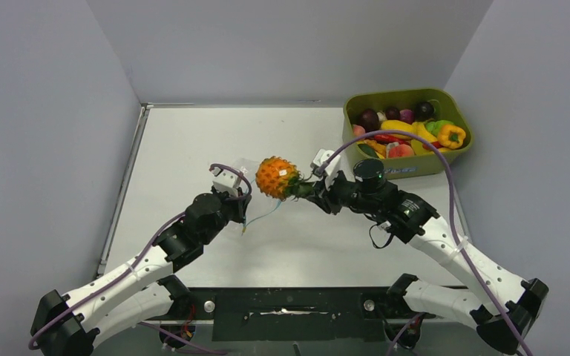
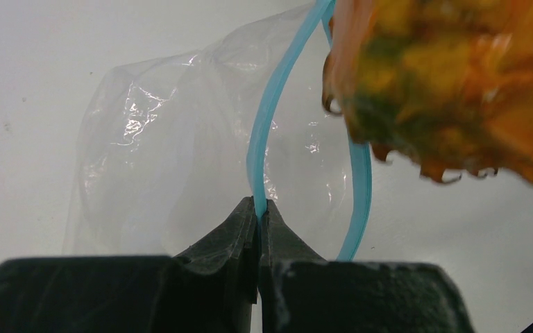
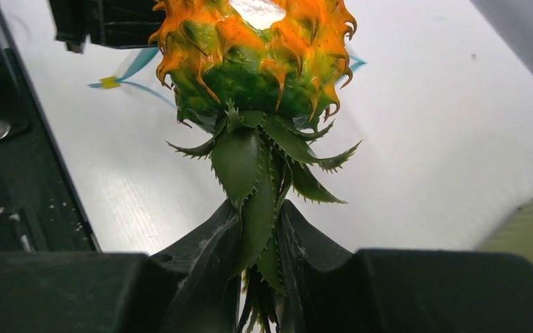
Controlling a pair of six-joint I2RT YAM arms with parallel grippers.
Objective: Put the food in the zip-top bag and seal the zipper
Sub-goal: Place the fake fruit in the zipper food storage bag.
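Note:
My right gripper [image 3: 262,208] is shut on the green crown of the orange pineapple [image 3: 253,55] and holds it above the table, just right of the bag's mouth; it also shows in the top view [image 1: 277,176]. My left gripper [image 2: 259,202] is shut on the teal-blue zipper [image 2: 264,132] of the clear zip-top bag [image 2: 159,152] and holds one lip up. The mouth gapes open, with the other lip [image 2: 359,194] to the right. The pineapple [image 2: 451,76] hangs close at the mouth's upper right. In the top view the left gripper [image 1: 243,215] is below and left of the fruit.
An olive-green tub [image 1: 415,169] at the back right holds several more toy fruits and vegetables, among them a yellow pepper [image 1: 451,136] and dark maroon pieces [image 1: 368,117]. Grey walls stand on both sides and behind the white table [image 1: 193,141].

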